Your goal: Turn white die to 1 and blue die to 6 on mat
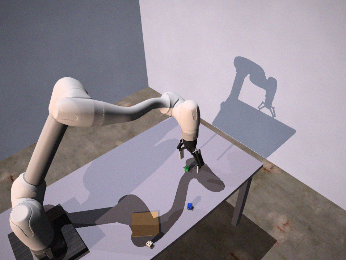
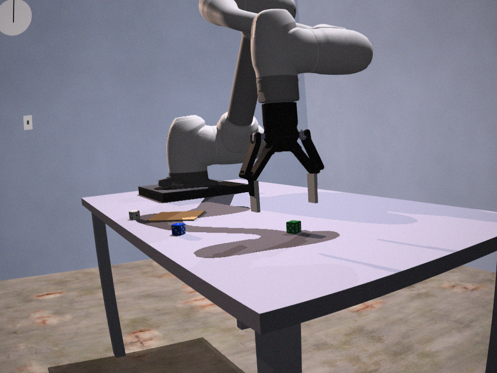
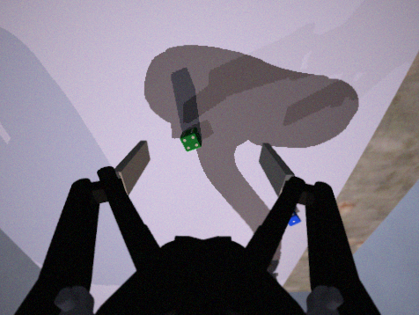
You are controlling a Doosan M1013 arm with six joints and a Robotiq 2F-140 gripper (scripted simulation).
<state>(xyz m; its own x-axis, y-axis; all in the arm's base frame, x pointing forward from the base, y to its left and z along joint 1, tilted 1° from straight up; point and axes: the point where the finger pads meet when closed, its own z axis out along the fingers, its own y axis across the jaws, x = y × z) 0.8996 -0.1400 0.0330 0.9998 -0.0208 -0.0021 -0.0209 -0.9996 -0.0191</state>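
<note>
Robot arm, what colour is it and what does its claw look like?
The arm is smooth, rounded and off-white, with fat bulging joints. It stands on a dark flat base. The gripper is black, with thin linked bars and two flat grey fingers.
</note>
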